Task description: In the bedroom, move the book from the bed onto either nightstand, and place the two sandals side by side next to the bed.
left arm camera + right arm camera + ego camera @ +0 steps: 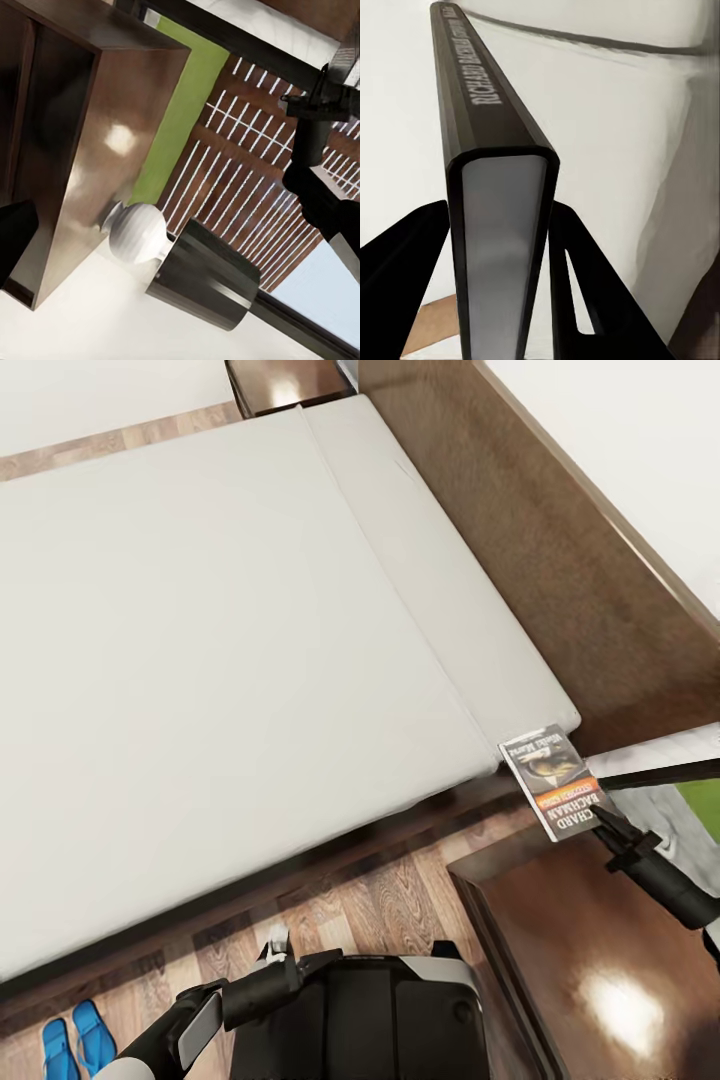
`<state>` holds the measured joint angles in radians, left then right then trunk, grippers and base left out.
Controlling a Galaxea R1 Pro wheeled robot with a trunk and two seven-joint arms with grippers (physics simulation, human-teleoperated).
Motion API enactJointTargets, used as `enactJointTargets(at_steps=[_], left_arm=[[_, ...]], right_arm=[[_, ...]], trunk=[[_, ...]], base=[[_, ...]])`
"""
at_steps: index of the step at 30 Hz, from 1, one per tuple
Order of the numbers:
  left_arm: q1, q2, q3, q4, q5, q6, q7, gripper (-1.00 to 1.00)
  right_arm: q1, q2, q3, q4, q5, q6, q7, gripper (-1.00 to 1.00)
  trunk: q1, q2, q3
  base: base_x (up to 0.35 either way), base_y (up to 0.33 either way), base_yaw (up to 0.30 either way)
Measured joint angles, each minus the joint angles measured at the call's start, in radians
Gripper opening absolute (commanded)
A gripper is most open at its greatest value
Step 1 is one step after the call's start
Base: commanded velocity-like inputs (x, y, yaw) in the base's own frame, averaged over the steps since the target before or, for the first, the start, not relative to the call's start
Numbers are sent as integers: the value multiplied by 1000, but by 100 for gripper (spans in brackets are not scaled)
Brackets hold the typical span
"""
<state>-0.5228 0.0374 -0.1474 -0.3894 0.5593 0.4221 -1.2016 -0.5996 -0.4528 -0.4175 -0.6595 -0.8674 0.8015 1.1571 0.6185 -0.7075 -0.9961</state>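
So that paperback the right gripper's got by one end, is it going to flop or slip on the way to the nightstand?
The book looks thin, so probably light. In the right wrist view it stands straight between the fingers without sagging, so it seems fairly stiff. The right gripper pinches only one end, so it could pivot or slip if swung fast.

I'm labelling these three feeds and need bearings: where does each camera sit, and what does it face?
Head view: on the head, looking down at the bed, the nightstand and both arms.
Left wrist view: on the left arm, facing the nightstand and the window.
Right wrist view: on the right arm, along the right gripper clamping the book.
Shared: head and right wrist views both show the book.
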Motion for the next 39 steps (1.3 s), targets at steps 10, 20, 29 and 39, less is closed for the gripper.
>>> enactJointTargets(at_steps=[10,20,29,39], left_arm=[[0,1,1,0,-1,0,4,100],[0,3,2,0,-1,1,2,100],[0,3,2,0,0,2,0,100],[0,3,2,0,0,3,-1,100]], right_arm=[[17,-2,2,121,435,28,91,-100],[18,2,1,121,735,-27,346,-100],[18,8,1,126,756,-39,365,-100],[18,8,1,131,755,-40,363,-100]], trunk=[[-38,70,31],[-77,140,63],[-111,203,91],[-150,273,132]], base=[[0,0,0],[0,0,0],[0,0,0],[0,0,-53]])
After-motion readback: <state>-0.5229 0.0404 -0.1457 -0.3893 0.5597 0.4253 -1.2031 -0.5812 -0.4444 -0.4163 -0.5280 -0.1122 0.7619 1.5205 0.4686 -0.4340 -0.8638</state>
